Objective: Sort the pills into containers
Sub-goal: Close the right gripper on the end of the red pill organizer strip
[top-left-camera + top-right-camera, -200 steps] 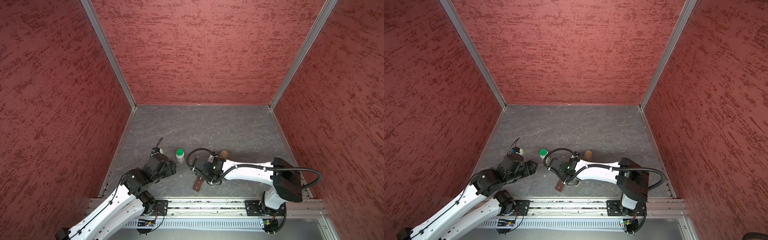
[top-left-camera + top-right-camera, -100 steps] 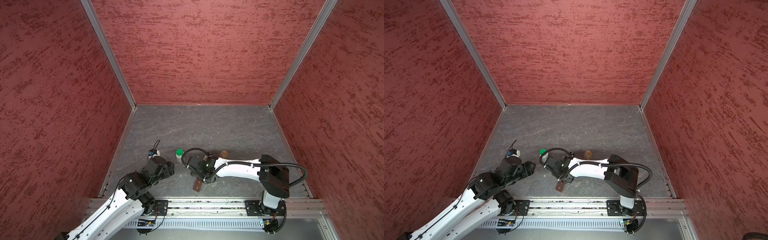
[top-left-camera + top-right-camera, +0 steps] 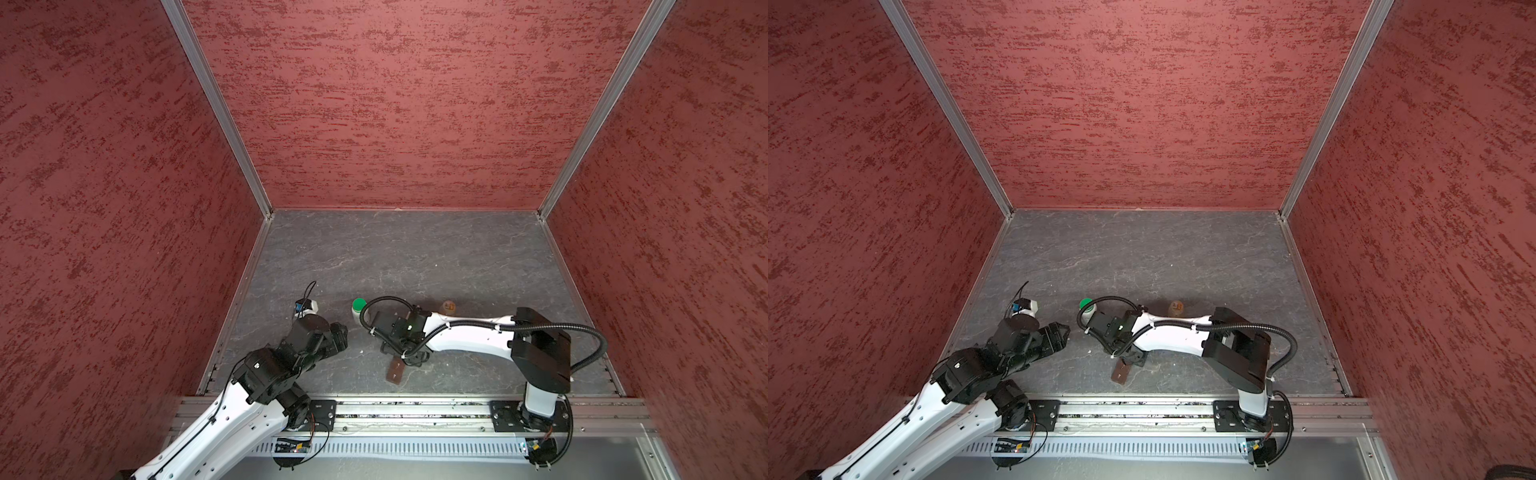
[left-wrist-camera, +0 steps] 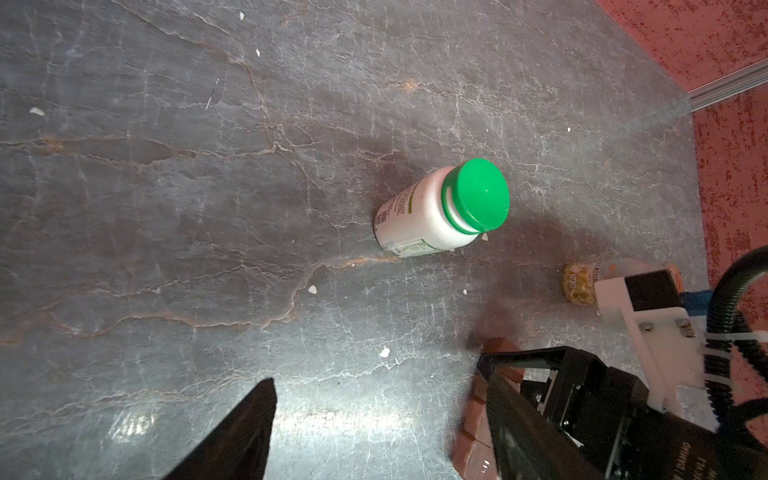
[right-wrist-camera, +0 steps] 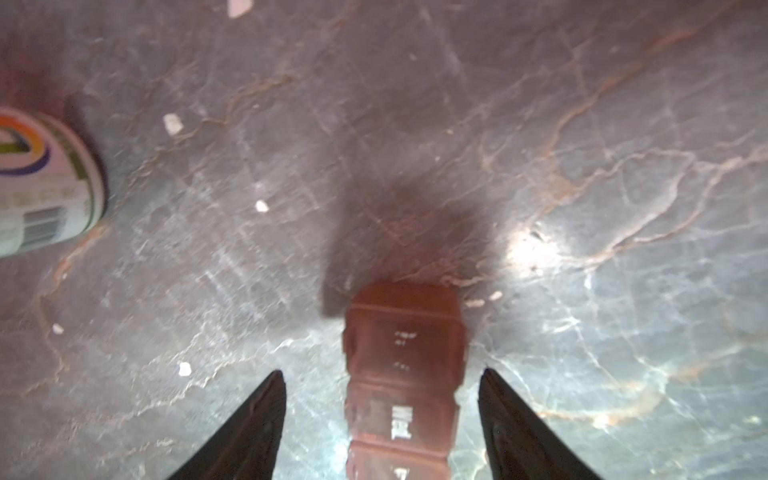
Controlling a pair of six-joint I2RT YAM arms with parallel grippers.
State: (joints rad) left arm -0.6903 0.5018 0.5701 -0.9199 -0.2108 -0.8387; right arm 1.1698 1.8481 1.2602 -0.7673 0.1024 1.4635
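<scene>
- Your left arm (image 3: 232, 415) comes in low from the front-left corner, with its wrist turned toward the middle of the table (image 3: 415, 257).
- The left gripper (image 3: 343, 334) hovers over bare table. It is near the white green-capped bottle (image 3: 357, 309) but apart from it.
- Its jaws are spread wide and hold nothing.
- Your right arm (image 3: 469, 338) folds at the elbow and stretches across toward the left, with its wrist tipped down.
- The right gripper (image 5: 381, 371) straddles the containers (image 5: 403, 353). Its jaws are parted, with table showing on either side of the strip, so nothing is gripped (the wrist view is blurred, but both gaps are plain).
- The containers lie flat on the table, one end poking out toward the front rail (image 3: 415, 409).
- The pills (image 4: 577, 286) you can see are the yellow ones inside the amber bottle (image 3: 449, 306), just behind your right forearm.
</scene>
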